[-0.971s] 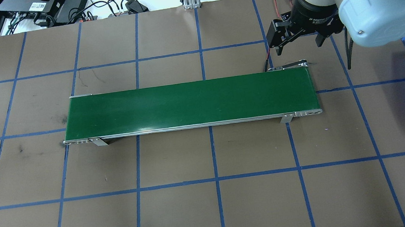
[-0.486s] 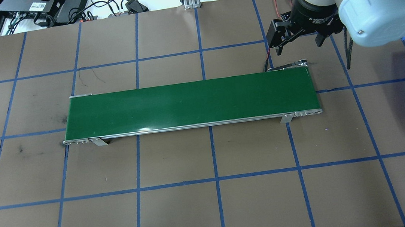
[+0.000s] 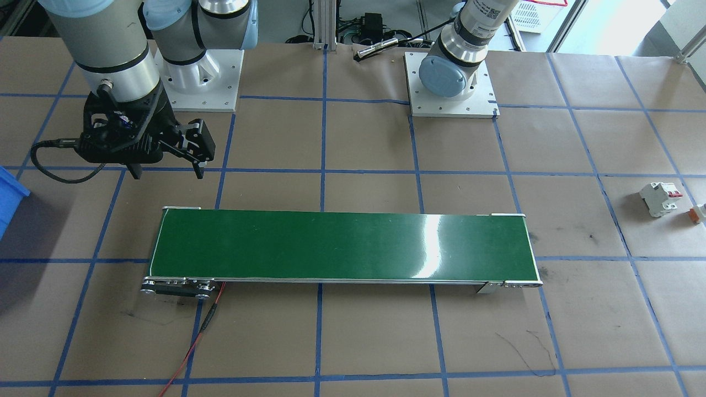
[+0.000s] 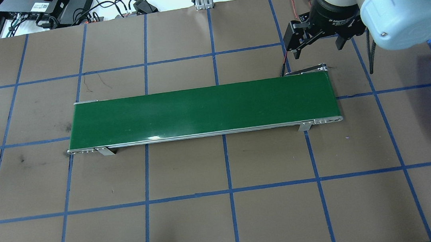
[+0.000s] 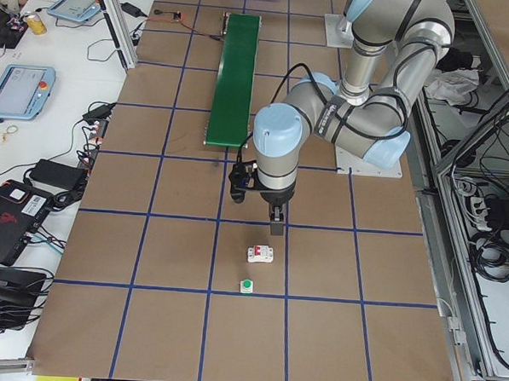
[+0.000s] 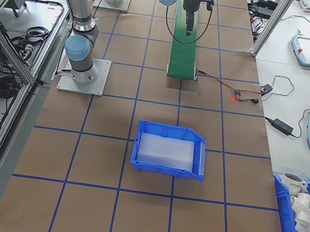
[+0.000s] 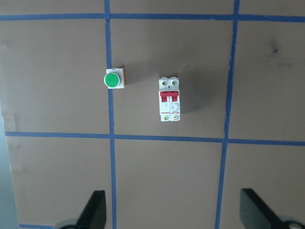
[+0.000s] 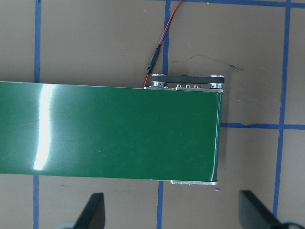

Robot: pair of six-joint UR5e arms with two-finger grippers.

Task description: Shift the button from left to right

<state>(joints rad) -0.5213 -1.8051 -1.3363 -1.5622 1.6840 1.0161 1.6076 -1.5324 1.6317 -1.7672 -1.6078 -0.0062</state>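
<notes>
button: one; round green cap on a white boxy body with an orange base; stands on the worktop's left end, on a blue tape line, just beside the breaker and apart from it
breaker: one; white plastic block with a red switch; its small print is too fine to read
left gripper: hangs above the worktop near the button and breaker; two black fingers spread wide, nothing between them
worktop: brown paper-like sheet, matte and scuffed, marked into squares by blue tape lines
belt: one; long glossy green strip in a thin metal frame, at the worktop's middle; nothing lies on it
wire: thin, red and black, runs from the belt's right end toward the operators' edge of the worktop
right gripper: above the belt near its right end; black fingers spread wide, holding nothing; white lettering on its collar too small to read
bin: one; blue plastic, open-topped, pale rectangular inside, on the worktop's right end
arm bases: two white square plates bolted along the robot's edge
</notes>
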